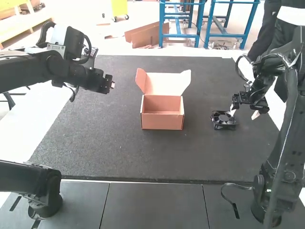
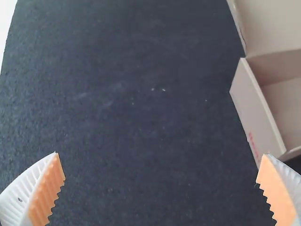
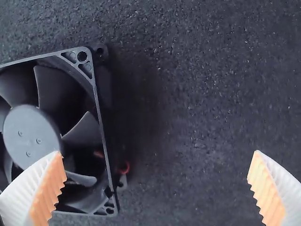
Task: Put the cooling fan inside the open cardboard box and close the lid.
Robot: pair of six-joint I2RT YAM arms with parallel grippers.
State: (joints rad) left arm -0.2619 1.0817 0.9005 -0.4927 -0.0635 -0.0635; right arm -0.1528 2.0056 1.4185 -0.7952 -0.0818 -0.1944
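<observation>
The cooling fan (image 1: 224, 119) lies flat on the black mat (image 1: 95, 138) that covers the table, to the right of the cardboard box (image 1: 162, 112) and apart from it. Its hub and blades face upward. The frame is square, so no side reads as the long one, and it sits slightly askew to the mat's edges. From the right wrist view the fan (image 3: 51, 132) shows a bit of red wire (image 3: 123, 167) at one edge of its frame; I can make out no label on the hub.

The box stands near the middle of the mat with its open top facing up and its longer side running across the table. The lid (image 1: 167, 80) stands upright along the far edge. In the left wrist view the box (image 2: 261, 117) carries small red print (image 2: 254, 143) on one wall, too small to read.

The right arm (image 1: 262, 81) hangs just to the right of the fan. The right jaws are spread wide, holding nothing: one orange pad (image 3: 47, 188) is over the fan's frame, the other over bare mat.

The left arm (image 1: 62, 67) is held above the mat to the left of the box. The left jaws are also spread wide and empty, with bare mat between them and the box just off to one side.
</observation>
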